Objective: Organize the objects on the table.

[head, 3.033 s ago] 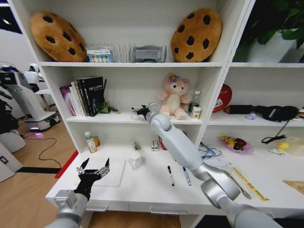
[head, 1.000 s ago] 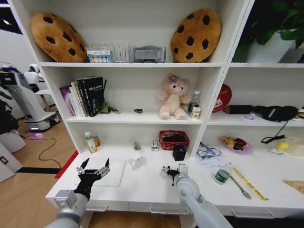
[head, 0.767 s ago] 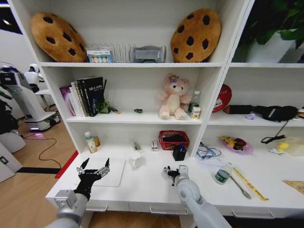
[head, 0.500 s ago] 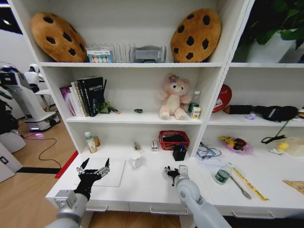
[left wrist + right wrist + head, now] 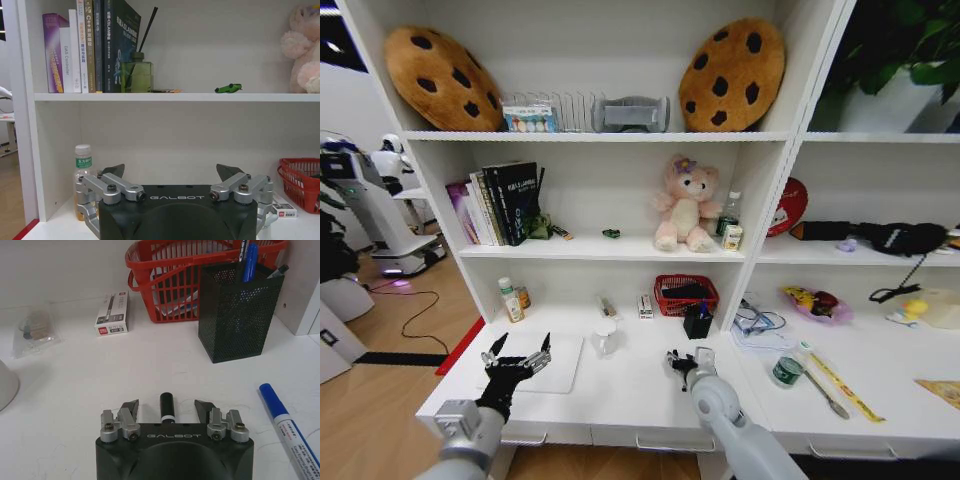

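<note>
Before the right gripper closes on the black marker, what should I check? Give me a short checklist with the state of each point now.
1. Right gripper fingers open: ok.
2. Black marker lies between the fingers: ok.
3. Blue marker apart from the fingers: ok, it lies off to one side.
4. Pen holder has room: cannot tell, pens already stand in it.
5. Left gripper out of the way: ok, open above the white board.
6. Fingers low enough to grip: cannot tell.

Black marker [image 5: 166,406] runs under right tool [image 5: 167,407], perhaps ungripped.
</note>
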